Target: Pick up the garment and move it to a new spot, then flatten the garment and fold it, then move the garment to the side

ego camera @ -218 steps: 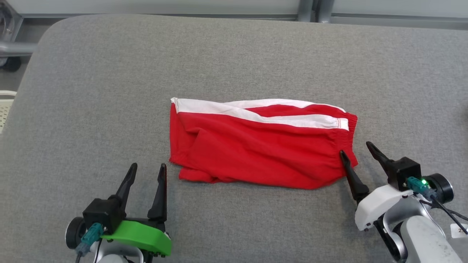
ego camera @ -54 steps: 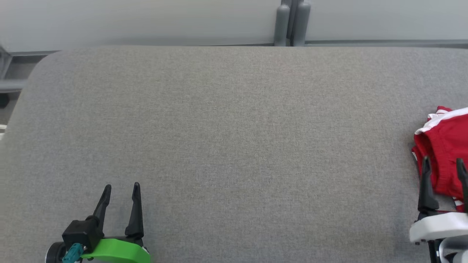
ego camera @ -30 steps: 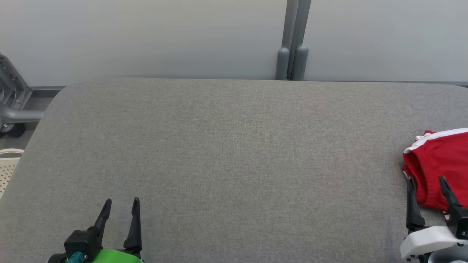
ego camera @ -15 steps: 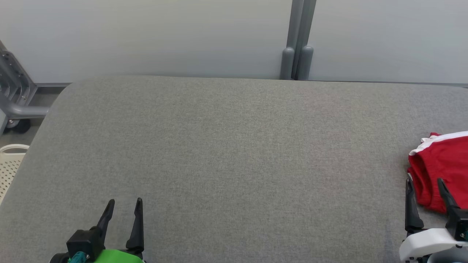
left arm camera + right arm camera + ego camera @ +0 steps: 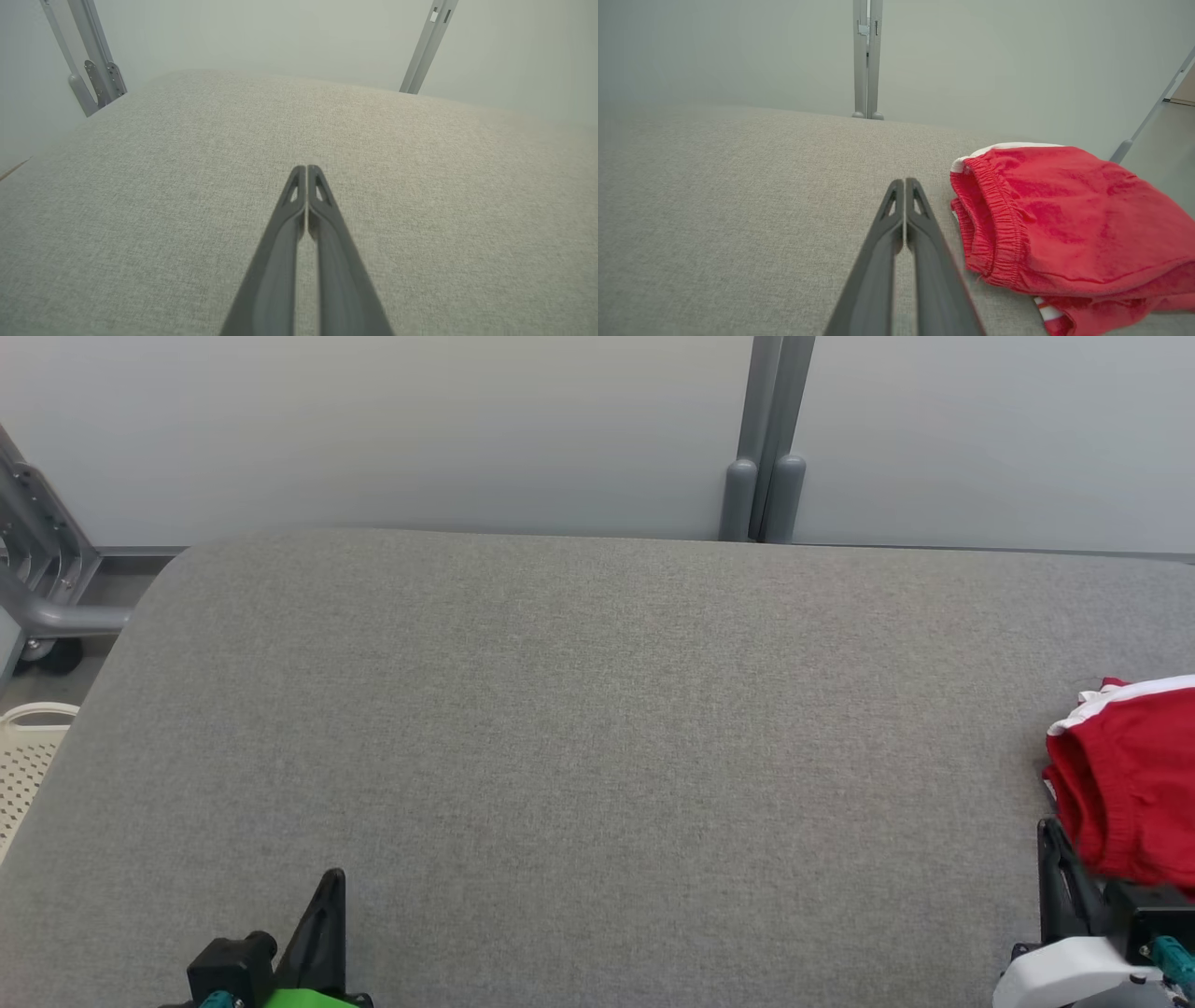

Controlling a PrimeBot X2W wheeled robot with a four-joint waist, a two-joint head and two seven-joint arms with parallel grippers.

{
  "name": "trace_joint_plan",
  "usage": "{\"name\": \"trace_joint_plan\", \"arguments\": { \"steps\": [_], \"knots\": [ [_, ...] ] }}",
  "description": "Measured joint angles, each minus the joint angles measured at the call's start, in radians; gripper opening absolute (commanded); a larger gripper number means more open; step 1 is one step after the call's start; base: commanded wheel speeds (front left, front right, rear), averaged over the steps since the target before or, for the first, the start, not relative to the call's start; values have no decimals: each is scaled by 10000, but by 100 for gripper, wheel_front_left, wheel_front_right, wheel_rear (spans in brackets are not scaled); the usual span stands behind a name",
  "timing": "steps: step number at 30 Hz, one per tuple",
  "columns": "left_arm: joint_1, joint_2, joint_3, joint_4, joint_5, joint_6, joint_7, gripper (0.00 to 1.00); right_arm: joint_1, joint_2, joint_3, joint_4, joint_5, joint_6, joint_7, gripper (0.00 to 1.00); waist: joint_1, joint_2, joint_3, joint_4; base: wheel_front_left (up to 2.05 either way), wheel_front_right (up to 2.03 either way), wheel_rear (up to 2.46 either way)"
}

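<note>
1. We see the garment (image 5: 1130, 784) lying as a folded red bundle at the far right of the grey surface (image 5: 597, 709). The right edge of the head view cuts it off.
2. Its gathered elastic waistband faces the middle of the surface, and a white band runs along its far edge. In the right wrist view a bit of white-and-red striped trim peeks out from under its near edge.
3. Our right tool (image 5: 905, 181) sits just beside that waistband, on the side toward the middle of the surface. Its two dark fingers are pressed together tip to tip with nothing between them. We cannot tell whether a finger brushes the cloth.
4. Our left tool (image 5: 306, 167) sits at the lower left of the head view, over bare grey fabric and well apart from the garment. Its fingers are also drawn together at the tips, and it holds nothing.
5. Beyond the far edge of the surface stands a pale wall (image 5: 373, 429) with a grey post (image 5: 770, 439) against it.
6. A cream perforated basket (image 5: 23, 756) shows at the left edge of the head view, beside the surface.
</note>
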Motion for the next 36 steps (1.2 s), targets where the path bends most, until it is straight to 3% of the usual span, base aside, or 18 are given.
{"name": "trace_joint_plan", "arguments": {
  "steps": [3, 21, 36],
  "knots": [
    [46, -23, 2, 121, -242, 0, 98, 0, 23, 79, -17, 219, 268, 0, 176, 0, 0, 0, 2, -22, 0, 0, 0],
    [-91, -140, 399, -142, -3526, 0, 934, 0, -260, 42, 297, 249, 4345, 0, 999, 0, 0, 0, 25, -231, 0, 0, 0],
    [-325, -203, 654, -291, -5524, 2, 1425, 0, -508, 0, 477, 245, 6794, -2, 1542, 0, 0, 0, 42, -383, 0, 0, 0]
  ]
}}
